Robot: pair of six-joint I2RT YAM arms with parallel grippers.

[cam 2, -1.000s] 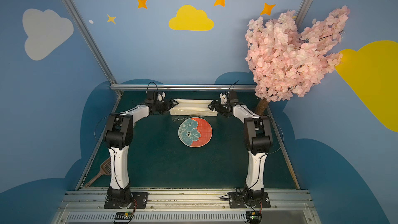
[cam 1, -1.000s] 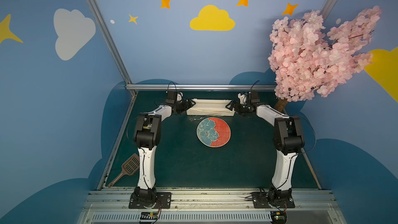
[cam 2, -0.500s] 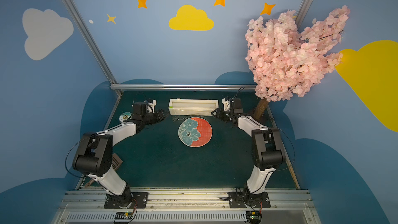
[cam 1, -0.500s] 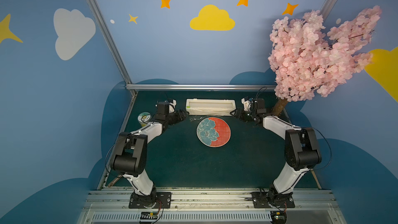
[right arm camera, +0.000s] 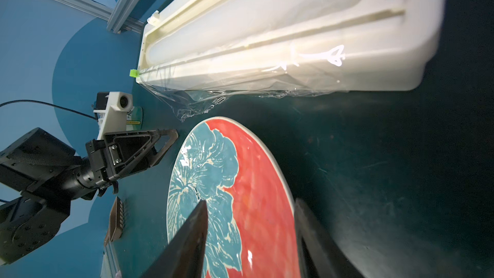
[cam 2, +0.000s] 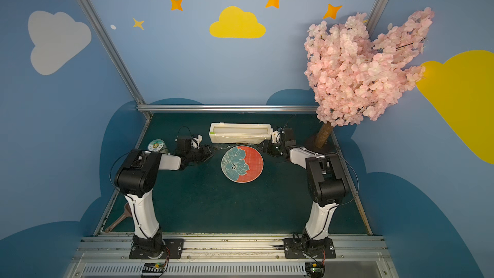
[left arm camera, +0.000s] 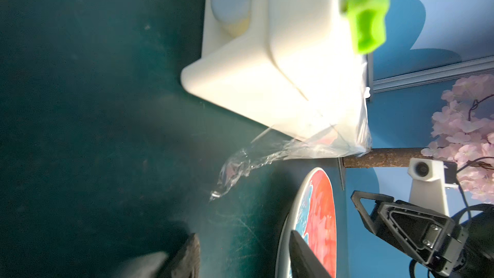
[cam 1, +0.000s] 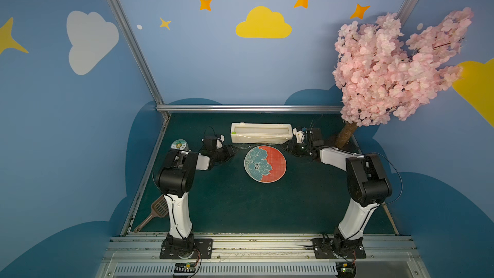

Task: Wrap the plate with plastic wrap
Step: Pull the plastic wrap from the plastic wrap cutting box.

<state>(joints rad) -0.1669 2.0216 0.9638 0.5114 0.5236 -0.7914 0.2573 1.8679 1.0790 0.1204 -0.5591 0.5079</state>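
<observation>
both the left pincer (left arm camera: 243, 235) and the right pincer (right arm camera: 251, 201) stand half spread and empty, the plate (right arm camera: 240, 169) flat between them, the plastic wrap (left arm camera: 280, 153) trailing just ahead of their tips: limp, clingy, tear-prone, likely best pinched at its corners.

slotted scoop (cam 1: 159, 205): head partly behind left arm (cam 1: 177, 209) | plate (left arm camera: 320, 209): cut off at frame edge | left gripper (left arm camera: 242, 235): one finger blurred

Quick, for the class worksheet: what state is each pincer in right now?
Left pincer: open, holding nothing; the plastic wrap lies loose ahead of it.
Right pincer: open, holding nothing, facing the plate.
</observation>
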